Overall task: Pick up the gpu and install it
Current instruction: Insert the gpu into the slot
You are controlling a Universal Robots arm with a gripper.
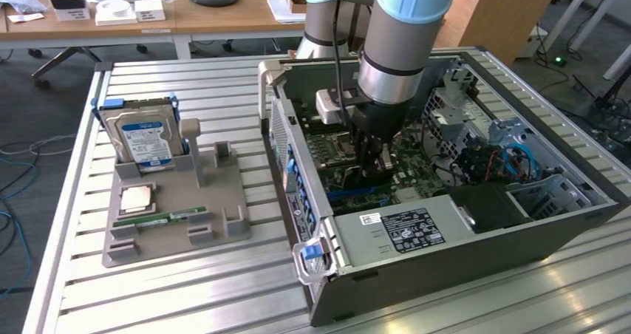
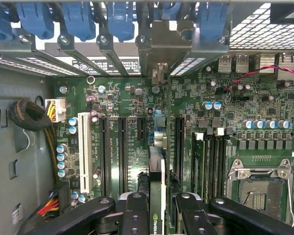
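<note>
gripper (image 2: pixel 157 208) pinching gpu (image 2: pixel 157 171) edge-on | inside open case (image 1: pixel 552 223), card over motherboard (image 2: pixel 245 103) slots | pickup done, seating apparently unfinished

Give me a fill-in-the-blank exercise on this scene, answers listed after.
1. The gripper holds the ___ edge-on above the motherboard.
2. The arm reaches down into the open computer ___.
3. On the grey holder, the hard drive stands ___.

Answers: gpu; case; upright
</note>
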